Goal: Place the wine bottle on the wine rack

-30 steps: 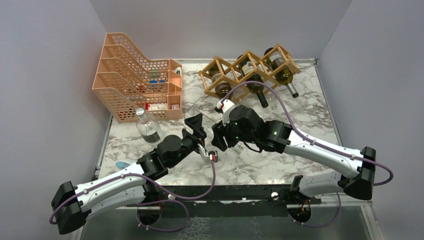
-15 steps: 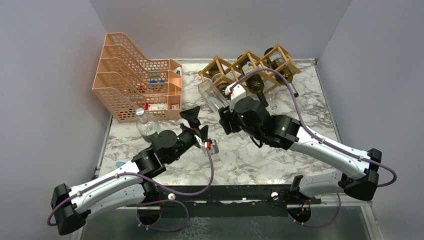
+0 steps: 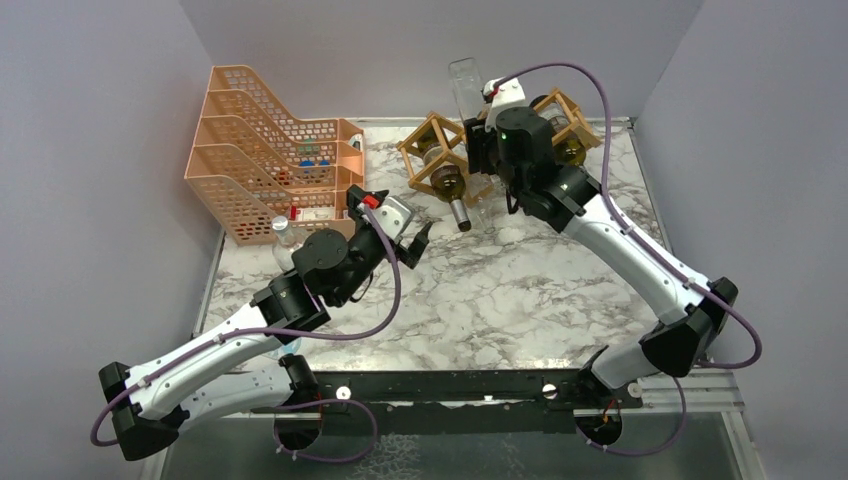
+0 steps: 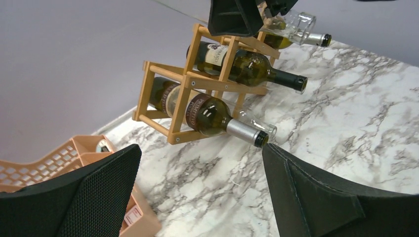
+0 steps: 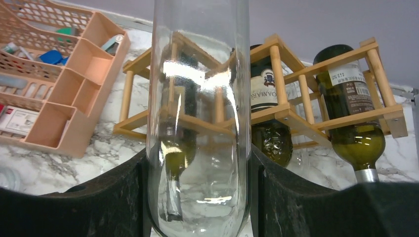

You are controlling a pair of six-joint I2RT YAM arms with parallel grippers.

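My right gripper (image 3: pixel 480 135) is shut on a clear glass wine bottle (image 3: pixel 464 85) and holds it raised, tilted up, over the wooden wine rack (image 3: pixel 432 150) at the back of the table. In the right wrist view the bottle (image 5: pixel 200 123) fills the space between my fingers (image 5: pixel 296 197), with the rack (image 5: pixel 291 113) just beyond it. Dark green bottles (image 5: pixel 353 123) lie in the rack's cells. My left gripper (image 3: pixel 405 228) is open and empty, in front of the rack's left end; the rack (image 4: pixel 185 84) shows in its view.
An orange mesh file tray (image 3: pixel 270 150) stands at the back left, its corner close to my left gripper (image 4: pixel 202 197). A small clear plastic bottle (image 3: pixel 290 250) stands in front of the tray. Dark bottle necks (image 4: pixel 247 133) stick out of the rack's front over the marble.
My right gripper has lifted the clear bottle from mid-table up and back to above the rack. My left gripper has risen, open.
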